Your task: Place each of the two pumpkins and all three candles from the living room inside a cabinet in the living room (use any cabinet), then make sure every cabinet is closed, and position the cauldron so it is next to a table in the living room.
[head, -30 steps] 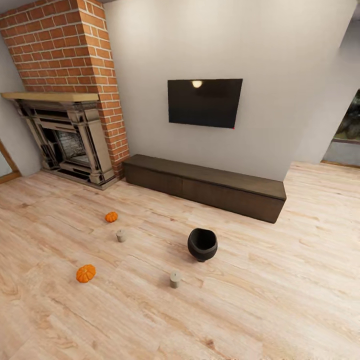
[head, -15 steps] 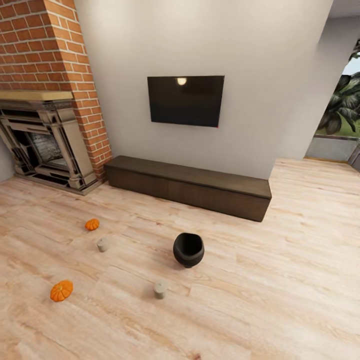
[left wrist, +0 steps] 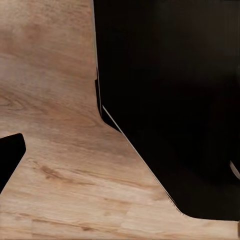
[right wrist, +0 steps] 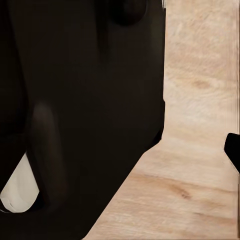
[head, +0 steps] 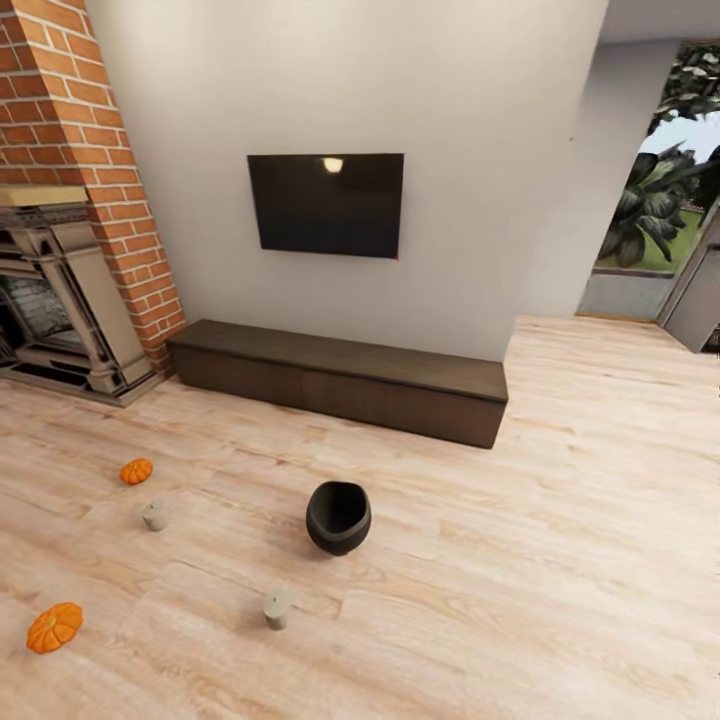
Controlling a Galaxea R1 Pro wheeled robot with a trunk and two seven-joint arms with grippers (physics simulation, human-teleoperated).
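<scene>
Basically a survey shot, nothing is being handled: the task things are all loose on the plank floor [head: 560,560] and none is put away yet. Near pumpkin [head: 54,627] sits at lower left of the head view, far pumpkin [head: 136,471] at mid left, closer to the fireplace [head: 60,320]. One candle [head: 155,515] stands just below the far pumpkin, another candle [head: 277,607] stands lower centre; a third candle isn't something I can find. Cauldron [head: 338,517] sits centre frame, upright or slightly tipped, well apart from the cabinet [head: 340,382], which runs along the wall under the TV [head: 326,204] with its fronts flush, so it looks closed. No table to park the cauldron beside. Wrist views give dark robot body over floor [left wrist: 60,165] [right wrist: 200,150], arms likely tucked for driving. Fingers of either gripper: cannot tell if parted or pinched. Judging by layout, robot is likely lining up to approach the items.
</scene>
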